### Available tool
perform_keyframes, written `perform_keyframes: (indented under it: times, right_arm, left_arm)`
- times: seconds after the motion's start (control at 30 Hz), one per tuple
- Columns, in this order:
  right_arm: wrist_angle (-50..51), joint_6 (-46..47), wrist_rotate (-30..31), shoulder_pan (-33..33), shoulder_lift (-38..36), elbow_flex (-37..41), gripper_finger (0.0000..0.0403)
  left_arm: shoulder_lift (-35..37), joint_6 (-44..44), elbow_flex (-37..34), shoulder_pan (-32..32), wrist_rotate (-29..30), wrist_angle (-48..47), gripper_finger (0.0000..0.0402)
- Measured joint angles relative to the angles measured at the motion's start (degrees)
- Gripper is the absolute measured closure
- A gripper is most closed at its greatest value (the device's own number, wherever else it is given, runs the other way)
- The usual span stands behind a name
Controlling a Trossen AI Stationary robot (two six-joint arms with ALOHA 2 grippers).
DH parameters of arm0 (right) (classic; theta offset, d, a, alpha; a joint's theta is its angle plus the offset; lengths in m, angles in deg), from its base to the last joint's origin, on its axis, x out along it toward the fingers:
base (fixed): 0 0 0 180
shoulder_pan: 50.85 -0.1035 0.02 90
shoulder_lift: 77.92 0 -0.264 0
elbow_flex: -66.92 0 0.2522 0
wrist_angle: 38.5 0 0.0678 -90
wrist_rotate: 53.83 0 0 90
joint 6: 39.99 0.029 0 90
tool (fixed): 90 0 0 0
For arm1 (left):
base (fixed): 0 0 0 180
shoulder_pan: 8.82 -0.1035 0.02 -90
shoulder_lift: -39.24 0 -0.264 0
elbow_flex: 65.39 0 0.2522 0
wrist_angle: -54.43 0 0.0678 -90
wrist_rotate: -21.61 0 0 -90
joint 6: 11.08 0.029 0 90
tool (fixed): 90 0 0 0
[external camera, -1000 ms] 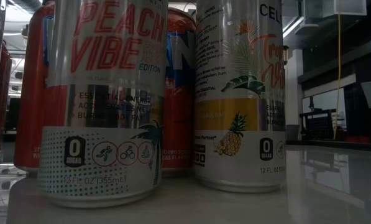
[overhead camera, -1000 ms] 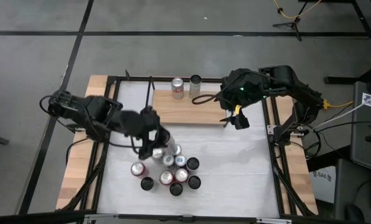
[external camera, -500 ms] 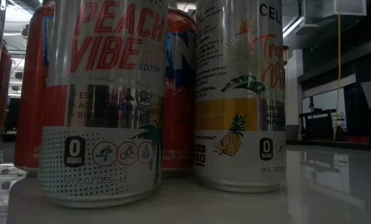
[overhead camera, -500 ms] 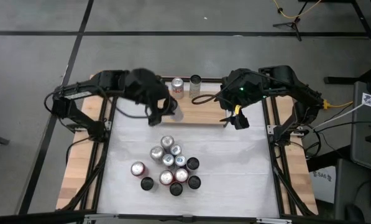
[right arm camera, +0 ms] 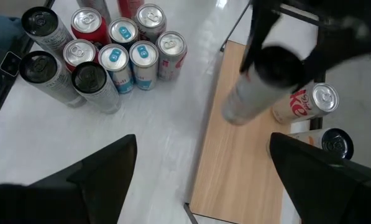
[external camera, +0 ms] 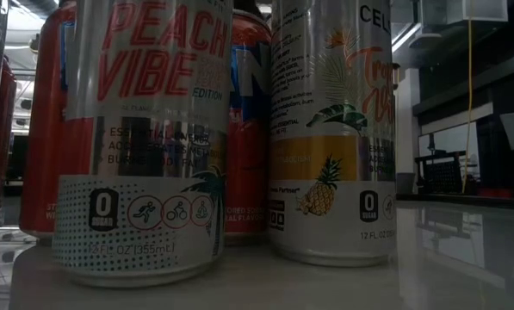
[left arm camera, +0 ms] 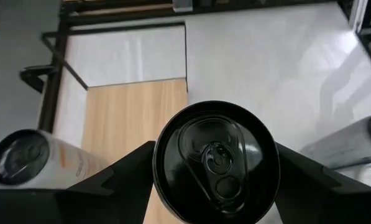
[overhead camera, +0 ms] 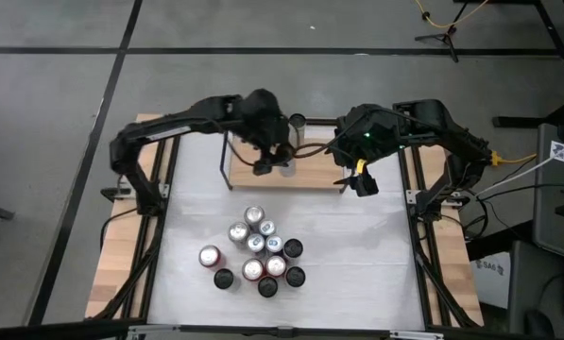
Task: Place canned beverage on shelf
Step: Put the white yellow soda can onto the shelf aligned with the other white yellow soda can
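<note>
My left gripper [overhead camera: 267,162] is shut on a silver can with a black top [left arm camera: 216,158] above the left half of the shelf, a light-wood board [overhead camera: 310,175] with black rod uprights. The can also shows in the right wrist view [right arm camera: 247,93]. A red-and-white can [right arm camera: 309,102] and a black-topped can [overhead camera: 298,121] stand on the board's far edge. My right gripper [overhead camera: 355,179] hangs open and empty over the board's right end. My left gripper pinches the can's upper wall just under the rim [left arm camera: 160,171] between its two fingers [left arm camera: 120,177], one on each side. The fingers come from above, pointing down. The can stands upright in the hold, its top higher than the shelf cans'.
A cluster of several cans [overhead camera: 258,255] stands on the white tabletop [overhead camera: 357,264] near its front; it also shows in the right wrist view [right arm camera: 104,50] and fills the low view [external camera: 153,138]. The tabletop's right half is bare. Black frame rails run along both sides.
My left gripper has moved away from the can cluster with the black-topped can and carried it toward the table's far edge, then right, to above the shelf board. The can is lifted clear of the tabletop and stays upright.
</note>
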Motion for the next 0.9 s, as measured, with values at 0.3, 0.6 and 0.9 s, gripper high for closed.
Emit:
perform_keyframes:
  times: [0.3, 0.6, 0.9]
  right_arm:
    - [0.0, 0.0, 0.0, 0.0, 0.0, 0.0, 0.004]
    - [0.1, 0.0, 0.0, 0.0, 0.0, 0.0, 0.004]
    - [0.2, -0.7, 0.0, 0.0, 0.0, 0.0, 0.004]
  left_arm:
    - [-8.5, 5.5, 0.0, -5.1, -4.4, 3.8, 0.0144]
    - [-13.1, 8.1, 0.0, -8.4, -6.3, 6.3, 0.0144]
    - [-13.9, 8.7, 0.0, -8.9, -5.9, 6.4, 0.0144]
